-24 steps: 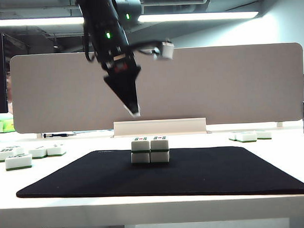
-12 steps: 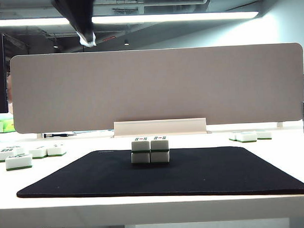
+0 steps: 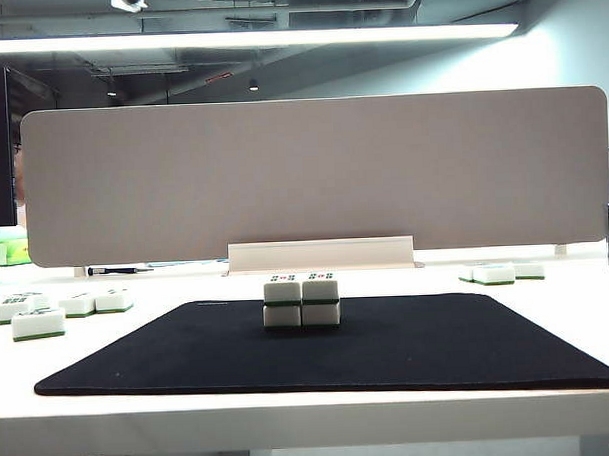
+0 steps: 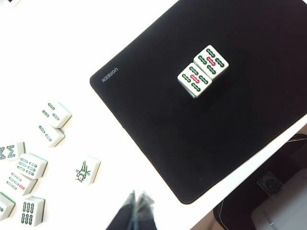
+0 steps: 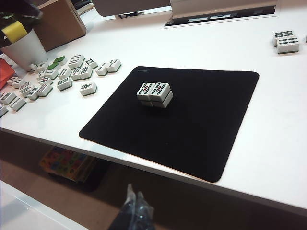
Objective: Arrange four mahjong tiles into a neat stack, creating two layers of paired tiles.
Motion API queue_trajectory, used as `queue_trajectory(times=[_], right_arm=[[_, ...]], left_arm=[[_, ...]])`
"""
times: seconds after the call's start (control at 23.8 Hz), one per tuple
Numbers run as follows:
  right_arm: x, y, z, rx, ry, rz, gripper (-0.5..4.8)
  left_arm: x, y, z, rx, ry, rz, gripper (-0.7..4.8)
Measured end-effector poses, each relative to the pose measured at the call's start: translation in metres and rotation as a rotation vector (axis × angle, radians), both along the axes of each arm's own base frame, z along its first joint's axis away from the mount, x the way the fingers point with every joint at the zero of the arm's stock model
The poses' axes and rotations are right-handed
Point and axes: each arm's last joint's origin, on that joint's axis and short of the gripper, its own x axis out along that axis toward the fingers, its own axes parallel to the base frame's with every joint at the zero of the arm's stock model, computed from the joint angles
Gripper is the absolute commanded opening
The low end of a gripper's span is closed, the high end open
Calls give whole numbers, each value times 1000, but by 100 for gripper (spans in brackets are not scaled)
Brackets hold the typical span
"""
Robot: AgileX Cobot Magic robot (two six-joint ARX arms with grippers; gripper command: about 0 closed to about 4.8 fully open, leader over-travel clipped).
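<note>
Exterior view shows the stack (image 3: 301, 301) finished by the look of it: the four mahjong tiles sit two side by side with two more squarely on top, near the middle of the black mat (image 3: 409, 349), a little toward its far edge. From above, in the left wrist view, the top pair (image 4: 203, 71) lie flush against each other, faces up, edges lined up with the pair underneath.

The left gripper (image 4: 135, 211) hangs high above the near-left corner of the mat, well apart from the stack, over the white counter (image 4: 96, 38). Only a blurred dark tip shows; its jaws are together and carry nothing. The right gripper (image 5: 135, 203) is parked off the mat's near edge, well above the counter's height; its tip is just as blurred and I cannot tell whether the jaws are together or apart.

What is left, I'd judge, is simply getting clear without spoiling things. The stack is small and top-heavy enough that a brush from an arm would knock the upper pair askew, so any further withdrawal should go up and away from the mat, not across it. The spare tiles (image 5: 72, 72) scattered on the counter to the left of the mat should be left alone; sweeping low over them risks flicking one onto the mat.
</note>
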Motion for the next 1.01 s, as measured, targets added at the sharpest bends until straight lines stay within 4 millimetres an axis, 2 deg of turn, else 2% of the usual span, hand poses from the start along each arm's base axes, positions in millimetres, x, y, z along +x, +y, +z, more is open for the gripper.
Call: queue_trajectory(times=[0.46, 0.67, 0.88, 0.92, 1.01], right_arm=[[0, 0, 0, 0, 0, 0, -1], [0, 0, 0, 0, 0, 0, -1], [0, 0, 0, 0, 0, 0, -1], [0, 0, 0, 0, 0, 1, -1], [0, 0, 0, 0, -1, 1, -1]], left_arm=[[1, 0, 1, 2, -19, -16, -6], [17, 2, 11, -95, -184, 27, -6], [11, 12, 17, -224, -381, 53, -6], [9, 21, 11, -280, -461, 93, -6], [7, 36, -9, -311, -498, 158, -6]])
